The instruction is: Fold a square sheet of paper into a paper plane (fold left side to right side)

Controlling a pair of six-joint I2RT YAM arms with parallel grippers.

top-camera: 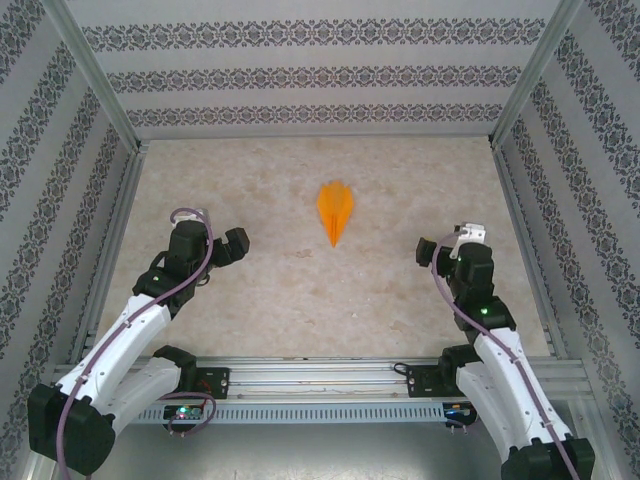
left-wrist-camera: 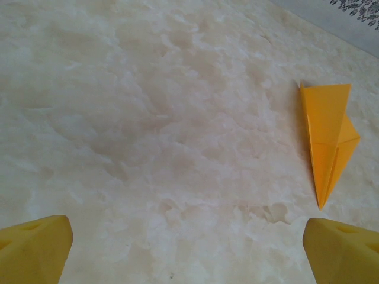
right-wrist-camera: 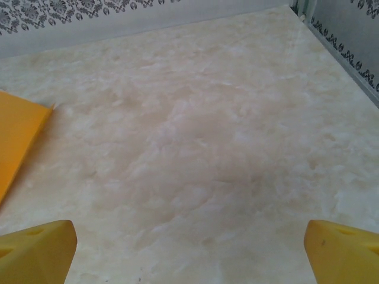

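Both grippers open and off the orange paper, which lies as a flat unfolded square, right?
No: the orange paper is folded into a narrow pointed shape, per the top external view. The left gripper and right gripper are open, off it.

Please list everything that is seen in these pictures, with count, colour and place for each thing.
paper: one, bright orange, folded to a narrow point, flat at mid-table, untouched
table: one, pale beige marbled, under everything
walls: three, white with dark patterned bands, far, left and right sides
rail: one, silver, along the near table edge
left arm: one, white and black, near left
right arm: one, white and black, near right
left hand: one, black, yellow tips, open, left of the paper
right hand: one, black, yellow tips, open, right of the paper
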